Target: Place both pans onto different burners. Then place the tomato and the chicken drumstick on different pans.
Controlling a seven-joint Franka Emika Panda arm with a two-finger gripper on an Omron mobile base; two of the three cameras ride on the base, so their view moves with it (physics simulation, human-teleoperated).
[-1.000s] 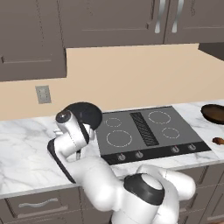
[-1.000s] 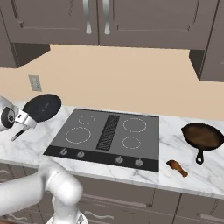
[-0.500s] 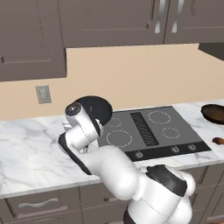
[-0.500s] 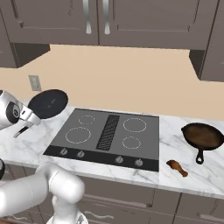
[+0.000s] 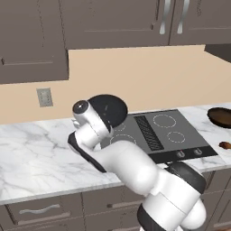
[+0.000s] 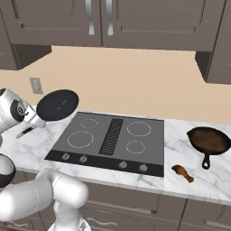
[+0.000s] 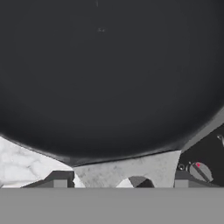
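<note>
The flat black skillet hangs in the air over the cooktop's left rear corner, tilted, with my gripper shut on its handle. Its dark inside spreads across the hand view above my gripper, and it shows behind the white hand in the left base view. The brown pan sits on the marble right of the cooktop, with the chicken drumstick in front of it. The burners are bare white circles. The tomato is out of view.
The dark glass cooktop has a black central grille and a row of knobs along its front. A wall outlet sits at the left. Cabinets hang above the marble counter.
The arm has swung right, carrying the black skillet from above the left counter to the cooktop's left rear corner. The brown pan and drumstick have not moved.
</note>
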